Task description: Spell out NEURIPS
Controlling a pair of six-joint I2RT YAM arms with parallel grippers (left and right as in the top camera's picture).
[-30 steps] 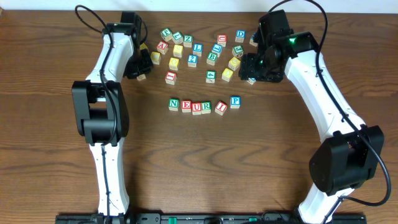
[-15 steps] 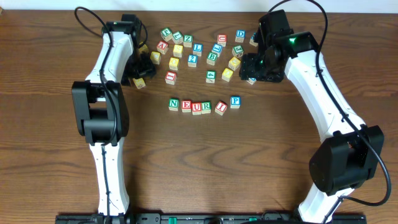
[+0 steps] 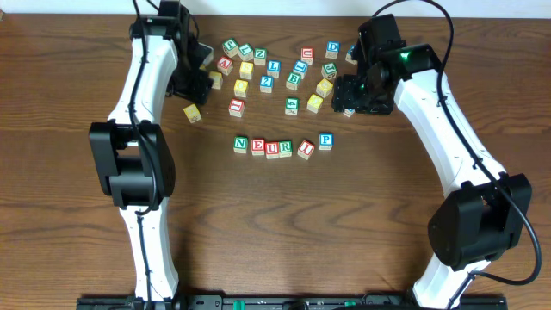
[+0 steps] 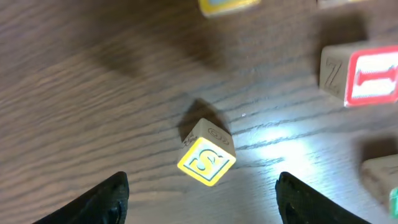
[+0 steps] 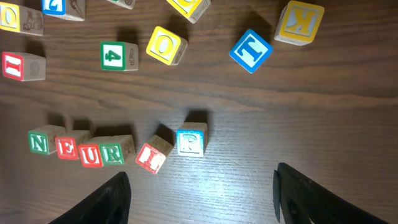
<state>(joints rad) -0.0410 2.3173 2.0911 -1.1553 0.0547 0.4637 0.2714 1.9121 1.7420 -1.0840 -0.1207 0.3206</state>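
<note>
The row of cubes N [image 3: 240, 144], E [image 3: 257, 147], U [image 3: 272, 149], R [image 3: 285, 148], I [image 3: 306, 149] and P [image 3: 325, 139] lies mid-table; the I is turned askew and the P sits a little higher. The right wrist view shows the same row, from N [image 5: 40, 142] to P [image 5: 189, 142]. A yellow-faced cube [image 3: 192, 113] [image 4: 206, 160] lies loose on the wood, left of the row. My left gripper [image 3: 198, 86] [image 4: 202, 208] hangs open just above it, touching nothing. My right gripper [image 3: 349, 96] [image 5: 202, 199] is open and empty, above the loose cubes at the back right.
Several loose letter cubes [image 3: 274, 67] are scattered at the back between the two arms, among them a red-lettered cube [image 3: 237, 108] near the yellow one. Bare wood lies in front of the row.
My left gripper has opened and let go of the yellow cube, which now rests on the table. The left arm has then drawn back and up. The right arm has not moved.
</note>
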